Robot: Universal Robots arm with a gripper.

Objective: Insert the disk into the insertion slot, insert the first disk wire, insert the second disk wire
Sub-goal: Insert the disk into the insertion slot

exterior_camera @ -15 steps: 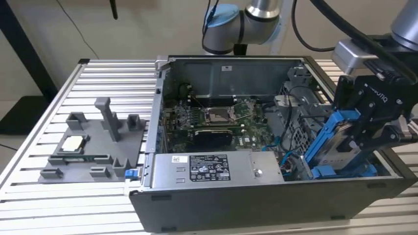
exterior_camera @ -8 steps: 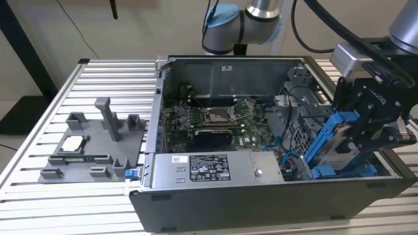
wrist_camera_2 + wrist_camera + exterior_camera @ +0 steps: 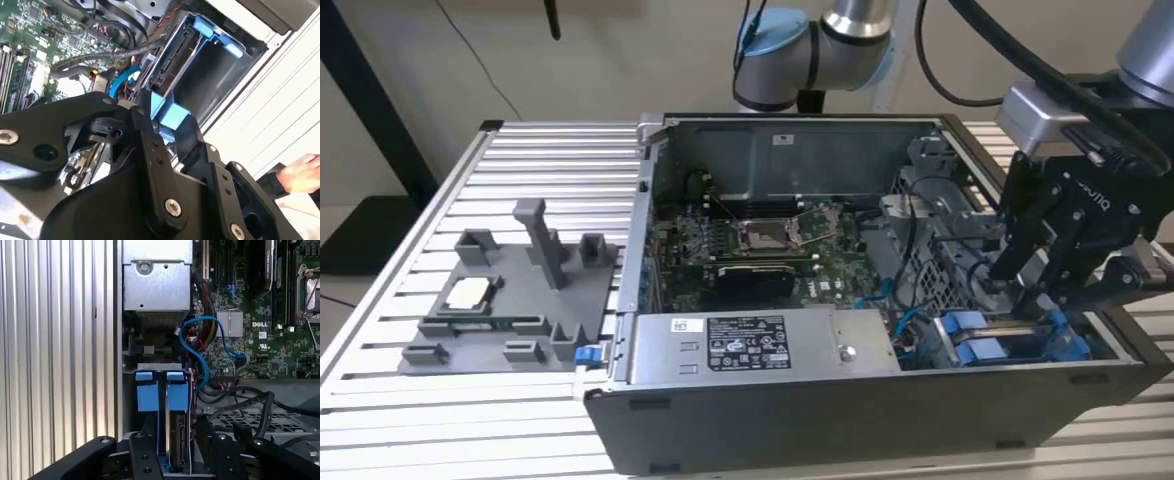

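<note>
The disk (image 3: pixel 178 437) stands on edge in its blue carrier frame (image 3: pixel 171 118), down in the insertion slot (image 3: pixel 202 75), the dark drive cage at the case's corner (image 3: pixel 1014 340). My gripper (image 3: pixel 177 460) is open around the carrier's near end, one black finger (image 3: pixel 145 135) on each side. In the exterior view the gripper (image 3: pixel 1041 300) reaches down into the case at that view's right, over the blue tabs (image 3: pixel 967 330). A loose blue wire (image 3: pixel 200 340) loops just beyond the cage beside thin red and black wires (image 3: pixel 192 347).
The open computer case (image 3: pixel 854 410) holds a motherboard (image 3: pixel 761 240) and a grey power-supply box (image 3: pixel 761 345). A grey fixture tray with upright posts (image 3: pixel 507 300) lies on the slatted table at the exterior view's left. A person's hand (image 3: pixel 302 172) rests outside the case.
</note>
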